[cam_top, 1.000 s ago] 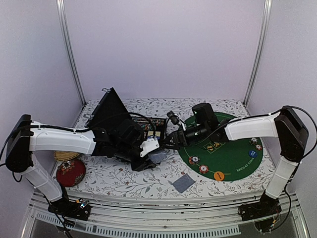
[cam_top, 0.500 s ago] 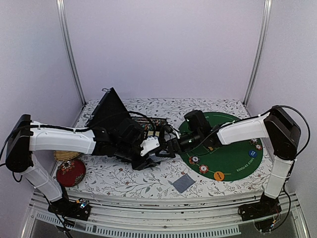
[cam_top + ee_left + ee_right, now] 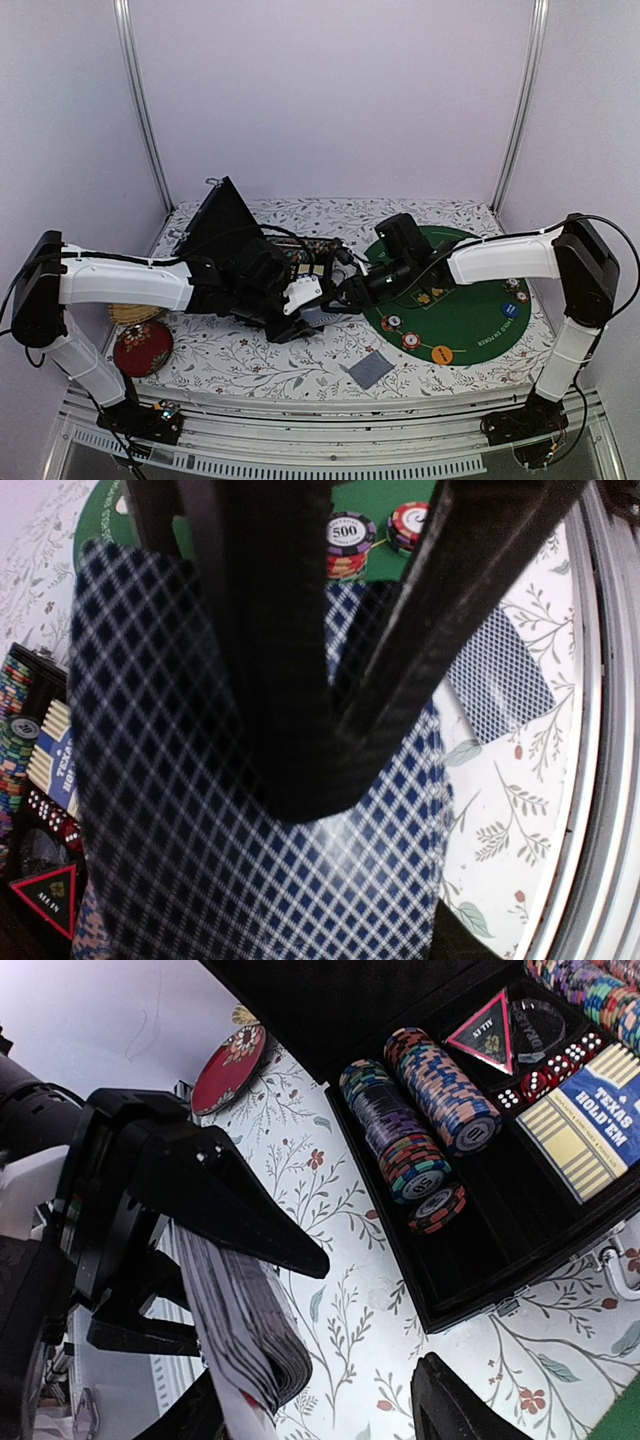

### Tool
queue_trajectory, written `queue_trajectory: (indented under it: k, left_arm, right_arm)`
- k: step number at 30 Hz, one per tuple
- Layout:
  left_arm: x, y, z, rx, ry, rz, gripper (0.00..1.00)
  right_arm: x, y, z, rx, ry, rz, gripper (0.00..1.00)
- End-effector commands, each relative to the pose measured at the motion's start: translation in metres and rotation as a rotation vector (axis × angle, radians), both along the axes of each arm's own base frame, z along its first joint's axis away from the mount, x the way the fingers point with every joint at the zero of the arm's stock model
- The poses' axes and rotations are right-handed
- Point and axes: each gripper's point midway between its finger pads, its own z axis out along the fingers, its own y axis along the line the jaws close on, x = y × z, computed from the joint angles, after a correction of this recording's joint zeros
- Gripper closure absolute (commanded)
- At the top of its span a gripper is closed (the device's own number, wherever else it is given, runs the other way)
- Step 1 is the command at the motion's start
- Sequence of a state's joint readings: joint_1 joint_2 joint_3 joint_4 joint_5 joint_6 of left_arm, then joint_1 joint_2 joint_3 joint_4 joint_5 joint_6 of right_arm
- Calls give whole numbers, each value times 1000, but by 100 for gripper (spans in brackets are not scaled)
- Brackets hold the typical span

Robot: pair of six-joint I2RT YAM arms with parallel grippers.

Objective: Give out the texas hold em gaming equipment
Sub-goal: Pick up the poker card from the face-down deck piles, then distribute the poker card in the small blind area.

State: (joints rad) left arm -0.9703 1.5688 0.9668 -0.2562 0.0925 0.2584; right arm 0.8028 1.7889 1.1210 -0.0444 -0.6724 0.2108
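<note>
**Top view.** We take the open black case (image 3: 255, 262) as the reference.
- The left gripper (image 3: 312, 305) sits at the case's front right corner, clamped on a deck of playing cards (image 3: 320, 314). This arm is in the same position as one second ago.
- The right gripper (image 3: 343, 290) is just right of the deck. One second ago it was already beside the case and the deck, only slightly further back; it has since moved in towards the deck.
- Right of the case, the poker chips (image 3: 392, 322) and the orange button disc (image 3: 441, 354) lie on the mat, unmoved.
- A single card (image 3: 370, 370) lies face down on the table (image 3: 250, 365), in front of the case and to its right. It is also unmoved.

**Left wrist view.** The left fingers (image 3: 270, 680) press on the deck's diamond-patterned back (image 3: 200, 880). The case shows at the lower left edge, and the chips (image 3: 350, 542) and the single card (image 3: 500, 685) lie beyond the deck.

**Right wrist view.** The right gripper (image 3: 320, 1415) has its fingers (image 3: 450, 1410) spread. The deck's lower edge (image 3: 245, 1350) is between them, and the finger nearer the case is clear of the cards. Chip stacks (image 3: 410, 1145) lie in the case.
</note>
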Motion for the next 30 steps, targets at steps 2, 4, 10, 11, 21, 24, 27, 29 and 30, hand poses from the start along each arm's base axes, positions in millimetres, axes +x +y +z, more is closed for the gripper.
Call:
queue_trajectory:
  k: [2,4,10,11,21,24,27,29,30]
  left_arm:
    - [8,-4,15,-38,-26,5,48]
    - [8,-5,16,-39,-25,4,48]
    - [8,-4,15,-37,-26,4,48]
    - [7,-4,15,-36,-24,3,48]
    - [8,-5,15,-36,-24,1,48]
    - [8,-5,15,-36,-25,0,48]
    - [8,-5,14,-36,-23,0,48]
    - [8,-5,15,-35,-25,2,48]
    - [8,-5,14,-35,-24,1,48]
  right_arm:
    - [0,-3,24,19,-38,13,47]
    - [0,-2,26,19,-26,12,53]
    - [3,-7,30,-18,-50,-12,60]
    - [3,-8,31,-19,-51,-11,60]
    - [3,-13,38,-46,-72,-20,61]
    - [4,-15,38,-53,-72,-25,74]
    - [4,-19,32,-84,-69,-40,84]
    - [4,-24,29,-109,-68,-50,85]
    - [3,-25,30,-116,-67,-52,86]
